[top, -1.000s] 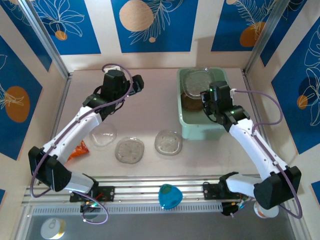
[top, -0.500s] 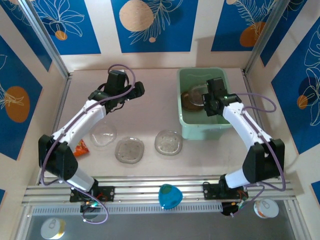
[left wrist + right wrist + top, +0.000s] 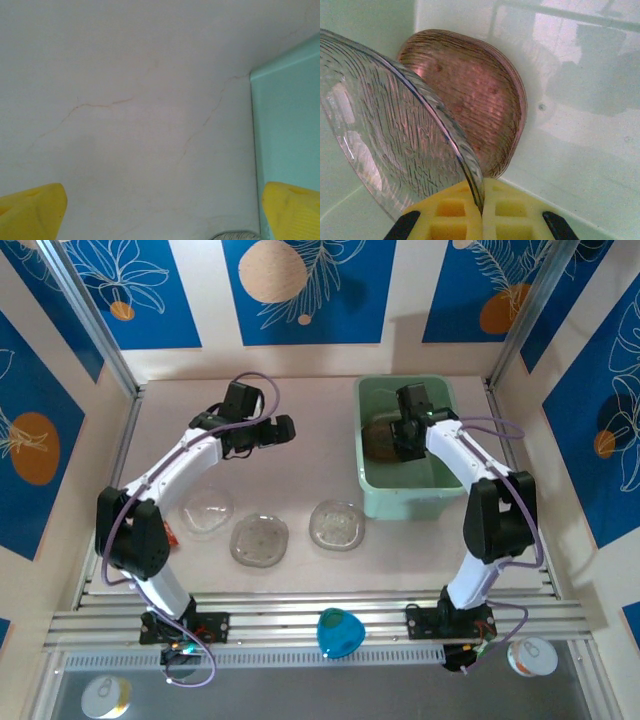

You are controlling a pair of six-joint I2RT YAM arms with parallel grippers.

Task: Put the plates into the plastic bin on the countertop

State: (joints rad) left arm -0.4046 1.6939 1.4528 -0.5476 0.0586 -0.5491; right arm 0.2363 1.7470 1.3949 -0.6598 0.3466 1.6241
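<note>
The mint-green plastic bin (image 3: pixel 400 502) stands at the back right of the countertop (image 3: pixel 300 470). My right gripper (image 3: pixel 405 436) is down inside it, shut on the rim of a clear ribbed plate (image 3: pixel 395 135) that it holds on edge, tilted. The yellow fingers meet at the rim of that plate (image 3: pixel 482 200). A brownish plate (image 3: pixel 475 100) leans against the bin's wall (image 3: pixel 580 125) just behind; it shows dark in the bin (image 3: pixel 378 445). Three clear plates (image 3: pixel 207 510) (image 3: pixel 260 539) (image 3: pixel 337 525) lie in a row in front. My left gripper (image 3: pixel 281 430) is open, empty (image 3: pixel 162 212), left of the bin (image 3: pixel 285 125).
An orange packet (image 3: pixel 161 537) lies half hidden by the left arm's base link. Metal rails and patterned walls close the countertop in. A blue object (image 3: pixel 338 632) rests on the front rail. Two cans (image 3: pixel 105 695) (image 3: pixel 530 656) stand below it.
My right gripper has carried the clear plate from above the bin down into it, toward the brownish plate. My left gripper has come down, still open.
</note>
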